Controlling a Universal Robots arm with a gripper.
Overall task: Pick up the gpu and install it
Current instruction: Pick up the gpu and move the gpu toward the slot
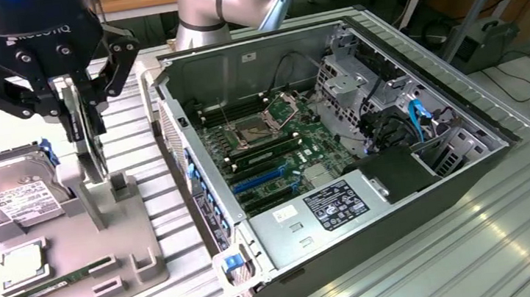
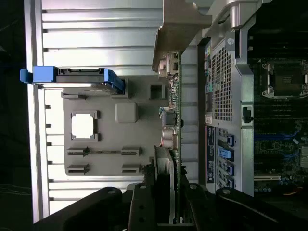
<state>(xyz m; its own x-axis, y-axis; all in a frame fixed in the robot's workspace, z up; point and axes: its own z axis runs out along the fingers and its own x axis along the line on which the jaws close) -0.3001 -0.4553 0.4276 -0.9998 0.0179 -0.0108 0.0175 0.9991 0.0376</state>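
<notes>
The pick-up half of the job looks done or nearly so; the install has not begun. In the upper left of the exterior view the pincer (image 1: 86,132) hangs over the grey fixture tray (image 1: 107,246), its two fingers clamped on the gpu (image 1: 96,162), one on each face. The card stands on edge, upright. In the wrist view it runs away from the fingers as a thin green line of board and components, ending in its silver bracket. Its lower edge is lifted well above the tray's small holder posts.

What is left is the whole trip to the open computer case (image 1: 265,52) in the centre of the exterior view, and seating the card on the motherboard (image 1: 263,130). The blue expansion slots (image 1: 260,178) lie in the lower middle of the board and look free.

On the tray, left of the card, sit a hard drive (image 1: 16,195) with a white label and blue rails, a square processor chip (image 1: 23,264) below it, and a narrow memory stick (image 1: 62,282) at the lower left. None touches the card.

Judging the way ahead, the near case wall (image 1: 171,121) rises between the tray and the board, so the card must go over it. Inside, the power supply (image 1: 335,207) sits just below the slots, and a bundle of cables (image 1: 395,124) is to the right. All rests on a ribbed metal desk (image 1: 510,226).
</notes>
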